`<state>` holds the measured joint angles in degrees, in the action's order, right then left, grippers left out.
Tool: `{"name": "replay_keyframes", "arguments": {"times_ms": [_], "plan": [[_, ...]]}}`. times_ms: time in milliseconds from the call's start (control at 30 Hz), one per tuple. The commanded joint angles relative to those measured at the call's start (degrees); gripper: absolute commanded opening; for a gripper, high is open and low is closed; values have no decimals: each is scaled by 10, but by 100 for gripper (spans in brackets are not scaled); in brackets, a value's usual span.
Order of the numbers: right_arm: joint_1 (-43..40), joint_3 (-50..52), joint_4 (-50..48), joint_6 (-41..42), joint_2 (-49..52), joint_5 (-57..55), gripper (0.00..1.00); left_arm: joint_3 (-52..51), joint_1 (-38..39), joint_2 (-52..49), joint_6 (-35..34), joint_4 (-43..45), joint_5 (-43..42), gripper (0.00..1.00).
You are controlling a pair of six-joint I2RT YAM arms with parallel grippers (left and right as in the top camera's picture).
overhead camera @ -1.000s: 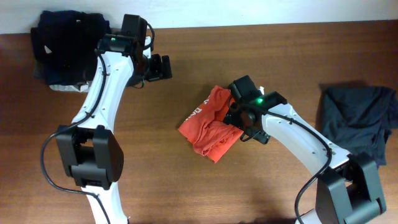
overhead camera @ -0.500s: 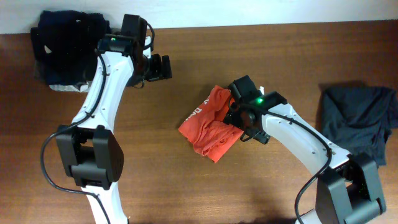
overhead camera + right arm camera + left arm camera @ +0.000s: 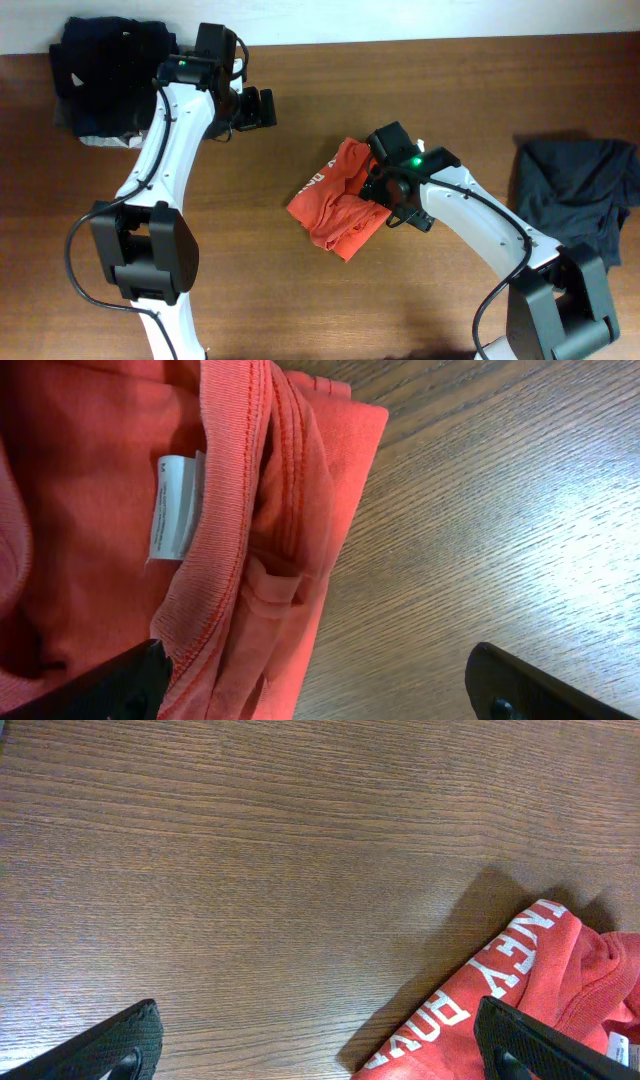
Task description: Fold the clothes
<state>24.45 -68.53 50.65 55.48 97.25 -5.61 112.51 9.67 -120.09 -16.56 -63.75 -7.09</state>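
The T-shirt (image 3: 335,205) lies at the centre of the table (image 3: 300,300), a garment pile (image 3: 105,70) at its rear-left corner, a loose garment (image 3: 575,190) at its right edge.

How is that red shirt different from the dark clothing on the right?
The red shirt is orange-red with white lettering; the dark garment is plain charcoal. The red shirt lies mid-table; the dark garment lies at the right edge. The red shirt is bunched smaller; the dark garment spreads wider. Both lie crumpled, unfolded, on the wooden table.
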Motion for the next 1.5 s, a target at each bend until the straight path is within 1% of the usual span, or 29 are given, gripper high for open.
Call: {"name": "replay_keyframes", "arguments": {"times_ms": [0,533,633,700,733,767,800,833,867,1133,1200,1233,1367,1400,1467], "plan": [[3,3,-1,7,5,-16,99,10,0,18,-6,1,-4,99],[3,3,-1,7,5,-11,100,10,0,18,-6,1,-4,99],[3,3,7,7,5,7,86,10,0,18,-6,1,-4,99],[3,3,15,8,5,26,72,10,0,18,-6,1,-4,99],[3,3,19,8,5,30,63,10,0,18,-6,1,-4,99],[3,3,23,12,5,35,53,10,0,18,-6,1,-4,99],[2,3,33,33,5,38,26,10,0,18,-5,1,-4,99],[2,3,36,40,5,39,19,10,0,18,-6,1,-4,99],[2,3,47,68,5,39,4,10,0,18,-5,1,-4,99],[-9,11,74,231,5,35,4,10,0,18,-6,1,-4,99],[-13,17,65,228,9,34,4,10,0,18,-6,1,-4,99],[-14,20,63,223,16,35,22,10,0,18,-6,1,-4,99],[-15,21,33,170,38,47,23,10,0,18,-6,1,-4,99],[-16,21,20,160,45,57,21,10,0,18,-6,1,-4,99],[-17,21,9,154,52,72,15,10,0,18,-6,1,-4,99]]}}
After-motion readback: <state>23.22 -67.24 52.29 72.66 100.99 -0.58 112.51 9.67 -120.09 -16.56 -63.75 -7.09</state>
